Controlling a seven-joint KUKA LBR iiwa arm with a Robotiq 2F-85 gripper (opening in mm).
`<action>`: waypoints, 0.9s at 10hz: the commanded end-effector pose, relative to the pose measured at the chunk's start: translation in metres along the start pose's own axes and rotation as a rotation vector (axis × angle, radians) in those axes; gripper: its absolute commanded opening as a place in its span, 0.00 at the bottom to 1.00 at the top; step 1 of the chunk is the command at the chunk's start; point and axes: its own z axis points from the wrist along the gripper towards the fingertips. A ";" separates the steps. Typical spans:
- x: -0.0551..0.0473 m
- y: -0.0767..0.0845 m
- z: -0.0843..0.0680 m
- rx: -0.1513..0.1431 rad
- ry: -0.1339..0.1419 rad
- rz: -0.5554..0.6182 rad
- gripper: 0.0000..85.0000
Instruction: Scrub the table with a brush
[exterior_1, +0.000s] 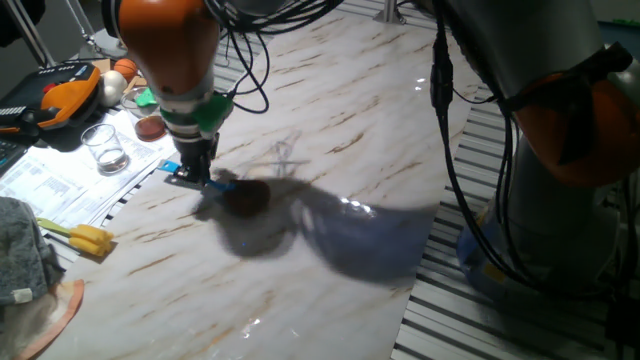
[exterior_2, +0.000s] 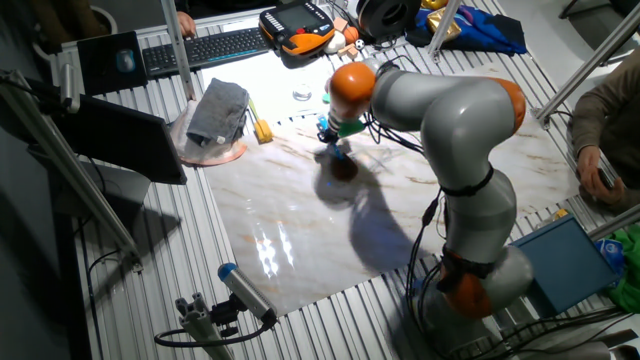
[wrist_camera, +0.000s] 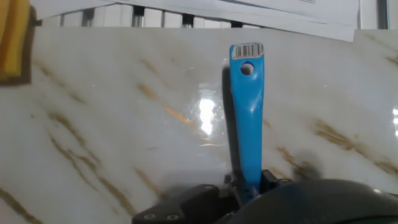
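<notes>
The marble table fills the middle of both fixed views and the hand view. My gripper is shut on the blue handle of the brush. The brown bristly head rests on the table just right of the gripper, in the arm's shadow. In the other fixed view the gripper stands over the table's far part, with the brush head below it. In the hand view the blue handle runs up from between the fingers, its barcode-labelled end near the table's edge.
A yellow sponge tool lies on the table's left edge. A glass, papers, a grey cloth and a teach pendant lie beyond that edge. A person sits on the far side.
</notes>
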 end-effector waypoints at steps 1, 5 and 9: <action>-0.002 -0.006 -0.001 0.002 0.003 -0.016 0.00; -0.004 -0.049 0.000 -0.024 -0.002 -0.090 0.00; -0.013 -0.082 0.007 -0.046 -0.009 -0.170 0.00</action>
